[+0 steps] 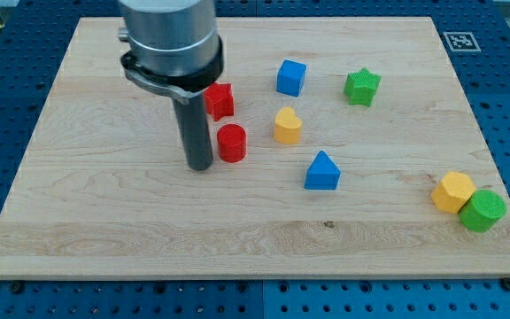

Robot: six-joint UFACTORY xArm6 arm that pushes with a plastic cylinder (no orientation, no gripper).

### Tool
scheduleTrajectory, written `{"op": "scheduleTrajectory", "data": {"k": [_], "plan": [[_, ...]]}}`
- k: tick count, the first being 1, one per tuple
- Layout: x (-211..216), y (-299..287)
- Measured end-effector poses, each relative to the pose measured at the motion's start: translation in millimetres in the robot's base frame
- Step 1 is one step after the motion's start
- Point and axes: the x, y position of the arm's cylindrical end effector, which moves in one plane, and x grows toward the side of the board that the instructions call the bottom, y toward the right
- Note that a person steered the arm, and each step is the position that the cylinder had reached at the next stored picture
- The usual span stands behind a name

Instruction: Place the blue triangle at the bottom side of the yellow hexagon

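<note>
My tip (200, 166) rests on the tabletop (104, 221) left of centre, just beside the red cylinder (231, 143), which sits at its right, nearly touching. There are no fingers on this arm (only a straight dark rod), so nothing is apart, together or clamped. A second red block (220, 100), its shape partly hidden by the rod's housing, lies just above the cylinder.

The blue triangle (322, 171) sits near the middle of the tabletop, well apart from my tip and to its right. The yellow hexagon (452, 191) is near the view's right edge, lower down, touching the green cylinder (482, 211) at its lower right. The triangle is well to the left of the hexagon and slightly higher in the view.

A yellow heart (287, 126) lies above and left of the triangle. A blue cube (291, 77) and a green star (361, 87) sit toward the view's top.
</note>
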Motion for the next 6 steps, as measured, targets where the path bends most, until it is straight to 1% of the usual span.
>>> {"op": "scheduleTrajectory", "data": {"k": [2, 5, 6], "plan": [[3.7, 93.7], [41.3, 212.0], [59.5, 241.2]]}}
